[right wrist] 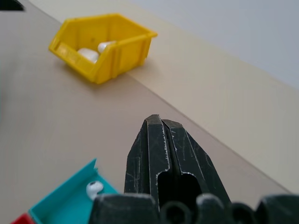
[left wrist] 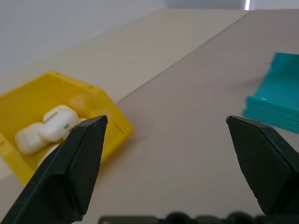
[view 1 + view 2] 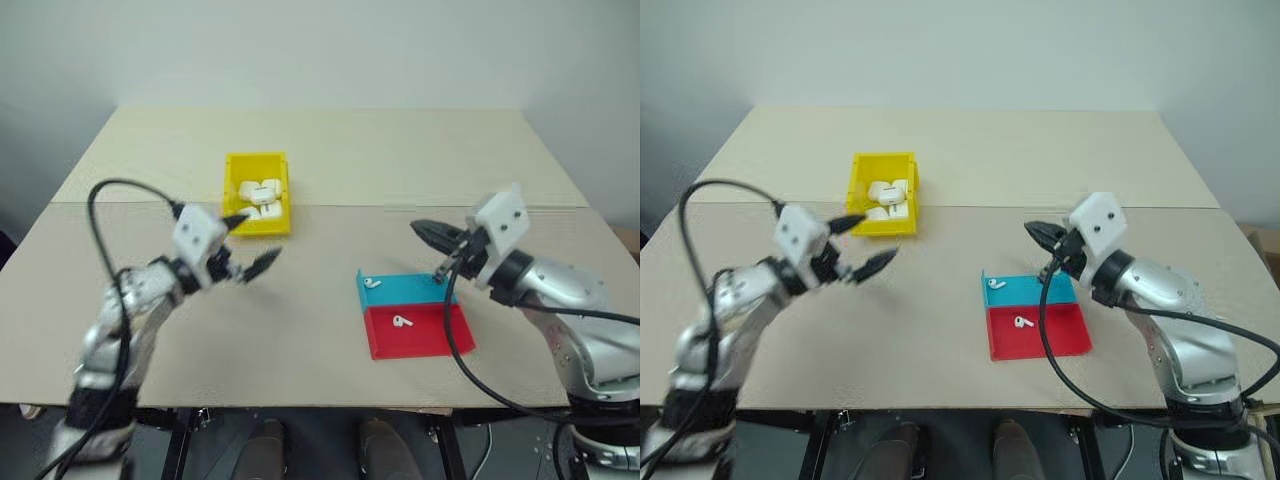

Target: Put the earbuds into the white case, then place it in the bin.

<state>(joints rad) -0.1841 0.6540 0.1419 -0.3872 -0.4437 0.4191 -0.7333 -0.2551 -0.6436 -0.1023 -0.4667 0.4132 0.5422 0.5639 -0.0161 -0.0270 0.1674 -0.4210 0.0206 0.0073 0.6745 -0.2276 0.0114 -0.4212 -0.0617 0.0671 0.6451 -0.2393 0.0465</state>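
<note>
Nearest to the robot on the tan table (image 3: 300,340) lies the flat tray (image 3: 415,317), its near half red and its far half teal. One earbud (image 3: 402,322) rests on the red half and a second earbud (image 3: 372,283) lies on the teal half, close to the tray's far left corner; the two are apart from each other and from both arms.

Just beyond the tray's far right corner hangs the right gripper (image 3: 428,233), above the table and pointing toward the tray's left. Its jaws are pressed fully together, tips meeting, with nothing between them; the right wrist view shows the two black fingers (image 1: 161,144) closed flat against each other, the teal half's earbud below them.

Well to the left of the tray, at about the same depth, the left gripper (image 3: 250,245) is raised off the table with its jaws spread wide. They hold nothing and touch nothing: in the left wrist view only bare table shows in the broad gap between the fingertips (image 2: 88,140).

Farther back and left of the tray, just past the left gripper, stands the yellow bin (image 3: 258,193). Several white cases (image 3: 260,197) lie piled inside it, lids closed as far as can be seen.
</note>
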